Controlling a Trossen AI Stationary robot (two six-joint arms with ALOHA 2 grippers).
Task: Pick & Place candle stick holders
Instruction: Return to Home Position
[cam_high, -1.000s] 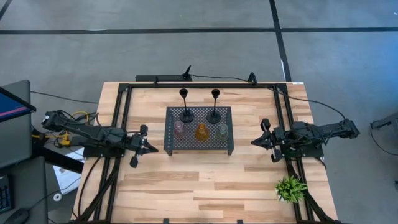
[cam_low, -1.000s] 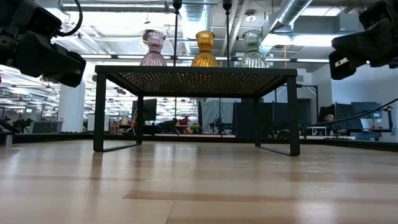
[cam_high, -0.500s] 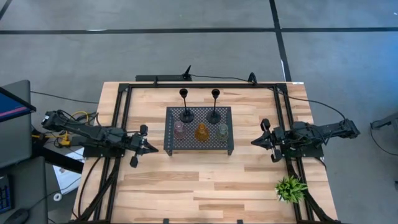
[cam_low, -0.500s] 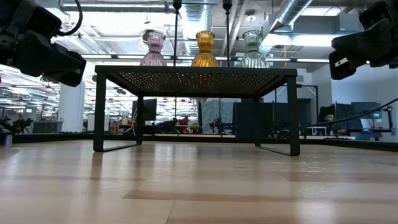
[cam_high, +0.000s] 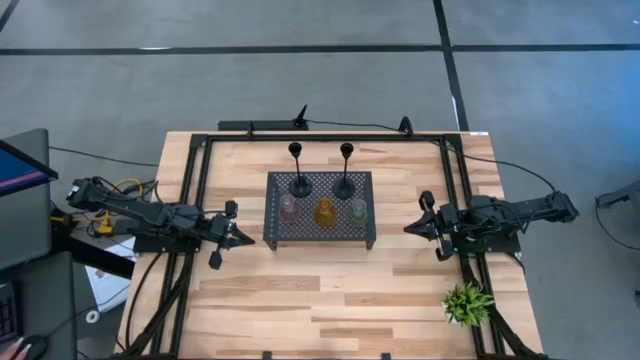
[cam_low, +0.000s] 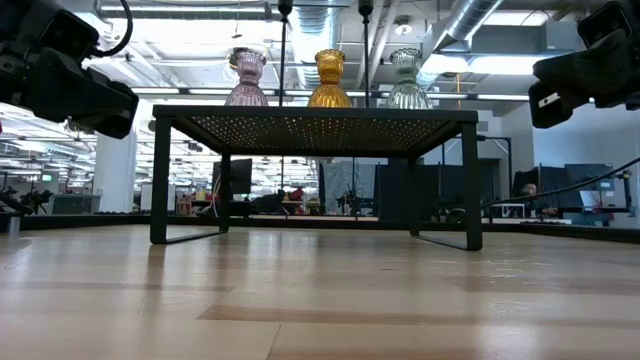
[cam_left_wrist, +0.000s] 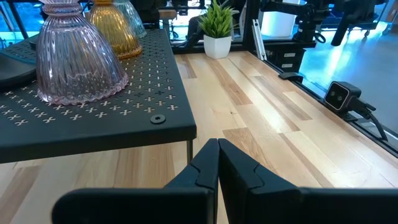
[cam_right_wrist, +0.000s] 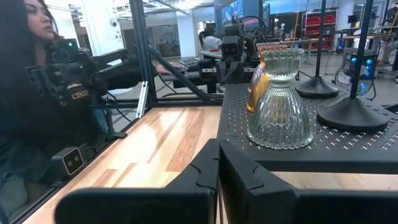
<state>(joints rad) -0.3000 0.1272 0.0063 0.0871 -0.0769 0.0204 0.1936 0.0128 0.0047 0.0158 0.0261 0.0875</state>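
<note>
High view: all five holders stand on the tray (cam_high: 320, 240) in the middle of the surface (cam_high: 330, 295). The black holders (cam_high: 300, 186) are upright side by side along its far edge. In front of them, in one row, are the pink holder (cam_high: 288, 209) towards the left arm, the amber holder (cam_high: 324, 212) in the middle and the green holder (cam_high: 358, 210) towards the right arm.

The left pincer (cam_high: 245, 238) hangs just off the tray's left side, apart from it. The right pincer (cam_high: 408, 229) mirrors it on the other side. Each wrist view shows its own fingers clenched tip to tip with nothing between them.

Placing looks finished. No holder is left on the bare wood, and the plant (cam_high: 467, 301) at the corner is no part of the job. What remains seems only for both arms to park.
</note>
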